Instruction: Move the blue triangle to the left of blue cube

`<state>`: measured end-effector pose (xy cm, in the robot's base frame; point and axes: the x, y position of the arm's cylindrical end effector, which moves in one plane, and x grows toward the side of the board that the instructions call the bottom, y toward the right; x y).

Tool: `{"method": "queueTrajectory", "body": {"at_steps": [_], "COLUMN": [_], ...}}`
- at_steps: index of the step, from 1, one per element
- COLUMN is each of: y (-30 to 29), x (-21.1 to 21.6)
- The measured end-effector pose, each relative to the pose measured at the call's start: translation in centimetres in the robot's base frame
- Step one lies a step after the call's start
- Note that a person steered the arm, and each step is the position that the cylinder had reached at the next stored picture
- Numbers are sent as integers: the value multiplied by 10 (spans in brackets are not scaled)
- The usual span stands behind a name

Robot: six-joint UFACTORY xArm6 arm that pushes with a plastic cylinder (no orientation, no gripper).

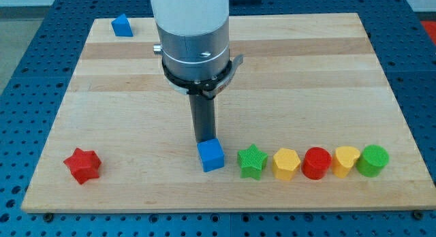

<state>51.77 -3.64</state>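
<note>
The blue triangle (122, 25) sits at the view's top left corner of the wooden board (136, 94). The blue cube (211, 155) sits near the view's bottom edge, about mid-board. My tip (204, 139) is just above the cube in the view, at its upper left edge, touching or nearly touching it. The triangle is far from the tip, up and to the view's left.
To the view's right of the blue cube runs a row: a green star (251, 161), a yellow hexagon (286, 164), a red cylinder (316, 163), a yellow block (346, 161), a green cylinder (373, 160). A red star (83, 165) sits at the bottom left.
</note>
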Motion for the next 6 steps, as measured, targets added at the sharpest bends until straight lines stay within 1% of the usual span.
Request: {"method": "queueTrajectory", "body": {"at_steps": [3, 4, 6], "y": [0, 0, -28], "x": [16, -1, -113]}}
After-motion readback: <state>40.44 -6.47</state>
